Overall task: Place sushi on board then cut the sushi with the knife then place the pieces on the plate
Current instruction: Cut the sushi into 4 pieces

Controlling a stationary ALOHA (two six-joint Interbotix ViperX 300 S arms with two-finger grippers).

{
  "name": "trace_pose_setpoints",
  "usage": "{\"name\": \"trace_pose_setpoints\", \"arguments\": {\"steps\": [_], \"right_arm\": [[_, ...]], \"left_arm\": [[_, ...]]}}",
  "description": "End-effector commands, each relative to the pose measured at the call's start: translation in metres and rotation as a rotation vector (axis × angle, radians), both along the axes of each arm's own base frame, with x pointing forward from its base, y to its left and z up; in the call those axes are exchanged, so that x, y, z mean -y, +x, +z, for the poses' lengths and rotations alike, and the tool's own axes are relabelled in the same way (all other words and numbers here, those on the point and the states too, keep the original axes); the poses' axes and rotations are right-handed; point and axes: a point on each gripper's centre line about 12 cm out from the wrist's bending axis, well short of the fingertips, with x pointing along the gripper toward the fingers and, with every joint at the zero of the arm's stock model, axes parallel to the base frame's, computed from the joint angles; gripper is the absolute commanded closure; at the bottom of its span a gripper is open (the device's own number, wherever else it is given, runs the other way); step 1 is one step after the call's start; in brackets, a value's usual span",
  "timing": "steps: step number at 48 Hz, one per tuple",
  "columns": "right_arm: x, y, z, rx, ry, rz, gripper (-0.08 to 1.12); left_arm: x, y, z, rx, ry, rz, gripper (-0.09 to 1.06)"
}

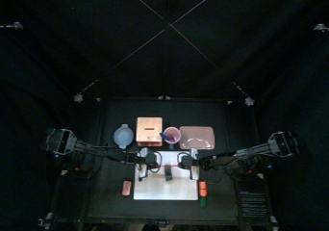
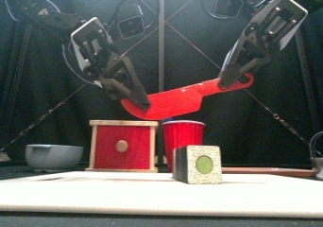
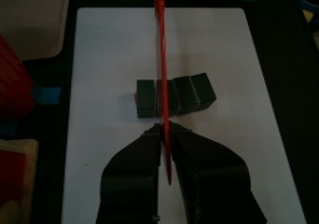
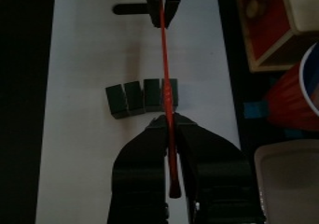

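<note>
Found a flat red plastic toy knife (image 2: 183, 98) up in the air, slanting higher toward the right, clear of everything below. Saw the left gripper (image 3: 162, 134) part open around its lower end and the right gripper (image 4: 167, 127) closed tight on its upper end, the right jaws pressed flat against the blade, with nothing else in their hold. Located the toy sushi roll of dark green blocks (image 2: 197, 164) lying on the white rectangular cutting board (image 3: 112, 60), near its middle, directly under the knife and not touching it. Counted about four blocks side by side; noted one end block sitting slightly askew from the rest. Spotted, behind the board, a blue-grey bowl (image 2: 53, 155), a pale wooden box with a red drawer front (image 2: 124, 146) and a red plastic cup (image 2: 184, 136) in a row, plus a flat pink tray (image 1: 195, 137) further right.
</note>
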Motion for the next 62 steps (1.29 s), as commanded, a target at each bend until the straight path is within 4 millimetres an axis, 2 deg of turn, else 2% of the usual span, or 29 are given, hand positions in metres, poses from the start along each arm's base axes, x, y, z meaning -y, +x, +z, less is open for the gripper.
{"name": "trace_pose_setpoints", "arguments": {"steps": [1,17,62], "right_arm": [[0.001,0.004,0.009,0.028,0.014,-0.007,0.71],[0.001,0.007,-0.027,-0.093,0.025,-0.038,0.71],[0.008,-0.004,-0.052,-0.193,0.032,-0.089,0.71]], "left_arm": [[-0.001,0.006,0.009,0.03,-0.006,0.006,0.49],[0.001,0.011,-0.008,-0.013,-0.006,0.004,0.49],[0.001,0.026,-0.023,-0.042,-0.002,0.008,0.49]]}}
